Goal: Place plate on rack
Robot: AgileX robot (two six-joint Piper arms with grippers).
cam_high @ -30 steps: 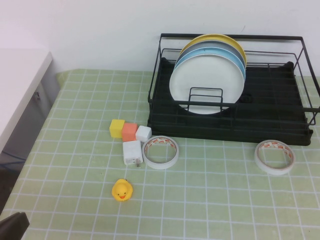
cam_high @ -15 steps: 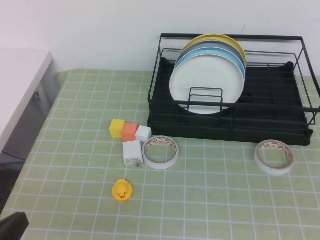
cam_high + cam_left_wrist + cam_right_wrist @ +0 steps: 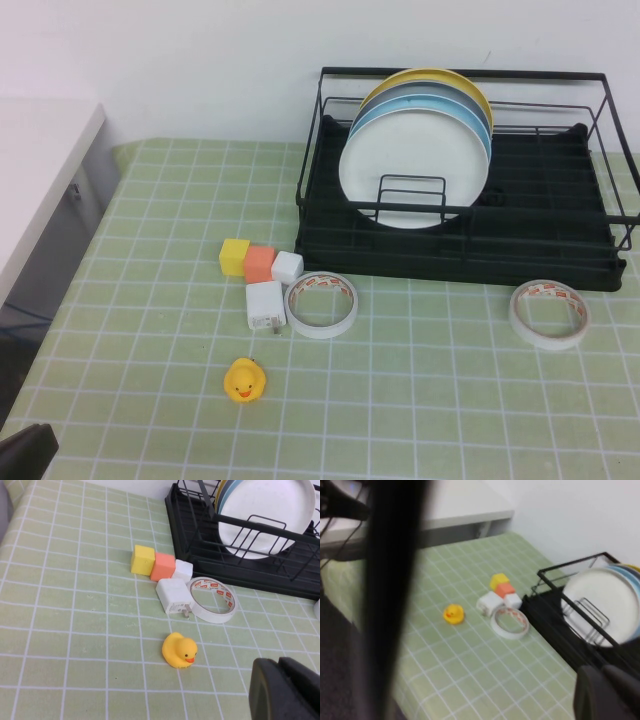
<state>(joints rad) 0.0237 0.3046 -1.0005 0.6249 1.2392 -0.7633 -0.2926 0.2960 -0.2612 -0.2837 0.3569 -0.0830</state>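
Two tapes [image 3: 322,304] before rack [image 3: 550,215], grippers [image 3: 285,690] apart

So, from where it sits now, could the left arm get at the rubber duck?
Probably yes. The left gripper hovers above the near left table corner, the duck stands alone on open cloth with nothing between them. The right gripper hangs high, well off the table.

Plate [image 3: 412,165] smooth, glossy white; rack [image 3: 560,245] matt black wire.

Clutter around a rubber duck [image 3: 244,380] on green checked cloth [image 3: 150,200].
Beyond duck: white charger [image 3: 265,304], tape roll [image 3: 322,304], yellow cube [image 3: 234,257], orange cube [image 3: 259,264], white cube [image 3: 287,267]; second tape roll [image 3: 549,313] far off.
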